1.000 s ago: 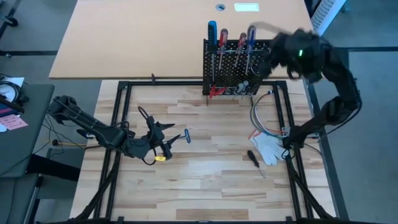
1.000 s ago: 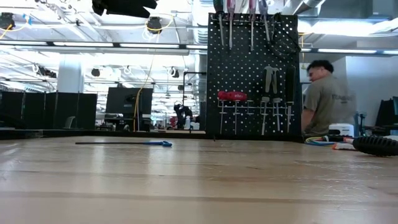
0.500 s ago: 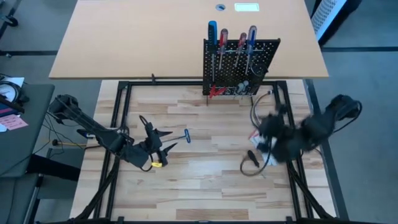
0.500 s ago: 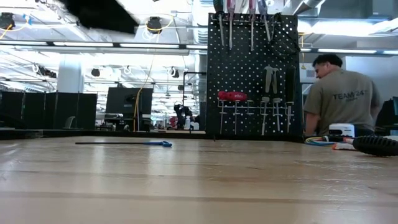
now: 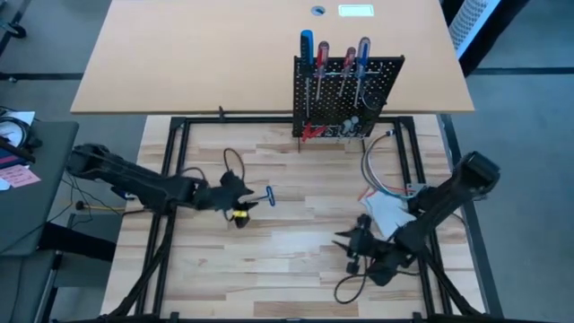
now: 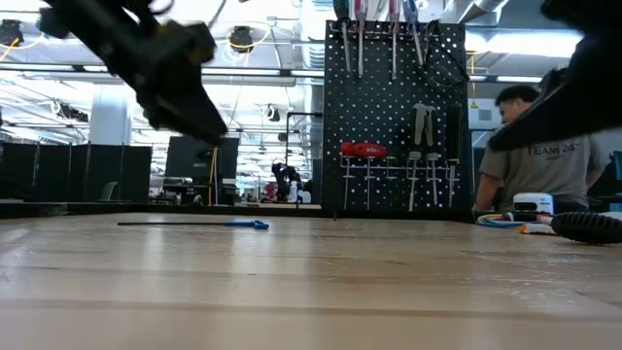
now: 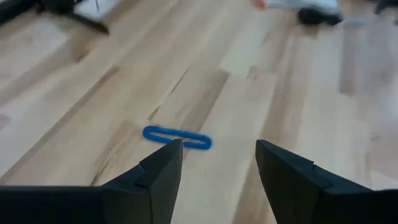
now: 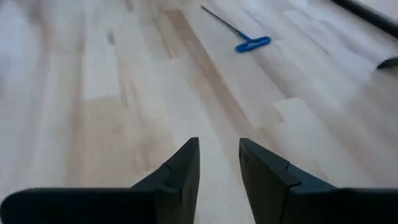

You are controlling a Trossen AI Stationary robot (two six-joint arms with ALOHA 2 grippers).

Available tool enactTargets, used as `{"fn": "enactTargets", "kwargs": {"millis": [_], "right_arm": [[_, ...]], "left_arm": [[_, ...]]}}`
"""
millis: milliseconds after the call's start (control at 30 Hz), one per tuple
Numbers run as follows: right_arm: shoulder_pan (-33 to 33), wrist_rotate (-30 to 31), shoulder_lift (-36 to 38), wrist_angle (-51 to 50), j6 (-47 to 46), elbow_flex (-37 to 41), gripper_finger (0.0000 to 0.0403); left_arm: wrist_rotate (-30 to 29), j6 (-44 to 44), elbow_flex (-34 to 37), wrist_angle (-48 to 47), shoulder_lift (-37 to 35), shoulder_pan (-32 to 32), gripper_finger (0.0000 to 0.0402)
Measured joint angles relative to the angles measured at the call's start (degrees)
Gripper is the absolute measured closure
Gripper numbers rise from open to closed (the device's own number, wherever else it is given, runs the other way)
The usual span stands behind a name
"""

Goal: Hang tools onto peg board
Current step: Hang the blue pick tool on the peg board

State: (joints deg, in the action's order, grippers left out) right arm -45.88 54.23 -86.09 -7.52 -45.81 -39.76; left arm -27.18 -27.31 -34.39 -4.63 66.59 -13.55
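Left gripper (image 5: 244, 199) has neared the blue T-shaped tool (image 5: 268, 196); jaws apart.

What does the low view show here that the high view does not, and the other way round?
Only the low view shows a person in the room behind the peg board. Only the high view shows the white glove, the cable and both arms whole, left tool open near the blue-handled tool, right tool open. Both show the board's hung screwdrivers.
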Motion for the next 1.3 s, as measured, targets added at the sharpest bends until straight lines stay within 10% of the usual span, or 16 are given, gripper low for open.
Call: {"fn": "enactTargets", "kwargs": {"millis": [233,533,933,1300], "right_arm": [[2.4,-0.2,-11.1,11.1,6.8,-1.4,0.0284],[3.7,-1.9,-15.6,11.2,14.7,-4.6,0.0284],[3.9,-1.9,-15.6,11.5,14.8,-4.7,0.0284],[8.6,-4.4,-15.6,17.0,18.5,-4.7,0.0284]], "left_arm": [[11.5,3.2,0.0,-1.6,8.2,8.3,0.0206],[9.7,3.4,-0.1,0.5,21.9,8.4,0.0218],[12.9,1.6,-0.2,7.3,26.9,8.3,0.0385],[11.9,0.3,0.0,30.3,27.5,5.2,0.0401]]}}
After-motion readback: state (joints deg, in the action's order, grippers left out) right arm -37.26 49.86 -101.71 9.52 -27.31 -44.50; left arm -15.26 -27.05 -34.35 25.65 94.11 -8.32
